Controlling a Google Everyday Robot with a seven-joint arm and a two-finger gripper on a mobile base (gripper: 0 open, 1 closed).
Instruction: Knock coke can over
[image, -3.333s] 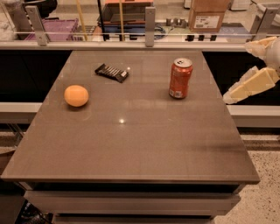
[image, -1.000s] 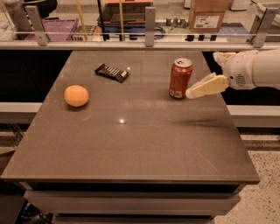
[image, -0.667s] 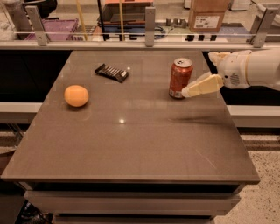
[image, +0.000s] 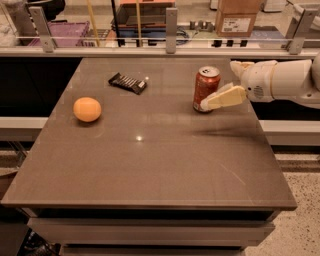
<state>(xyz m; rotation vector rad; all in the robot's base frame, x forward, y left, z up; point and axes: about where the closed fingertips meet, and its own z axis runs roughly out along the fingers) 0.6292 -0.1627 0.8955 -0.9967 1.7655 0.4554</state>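
Observation:
The coke can (image: 205, 88), red with a silver top, stands upright on the right half of the brown table (image: 150, 165). My gripper (image: 219, 85) reaches in from the right on a white arm (image: 285, 80). It is open and holds nothing. Its lower cream finger (image: 222, 98) points left, with its tip at the can's lower right side, seemingly touching it. The upper finger (image: 241, 65) is to the right of the can, apart from it.
An orange (image: 87, 109) lies at the table's left. A dark snack packet (image: 128, 82) lies at the back middle. A rail with metal posts (image: 171, 30) runs behind the table. A cardboard box (image: 236, 20) stands beyond it.
My gripper has moved left from off the table's right edge to the can. The lower finger tip now meets the can's base. The can still stands upright in the same spot.

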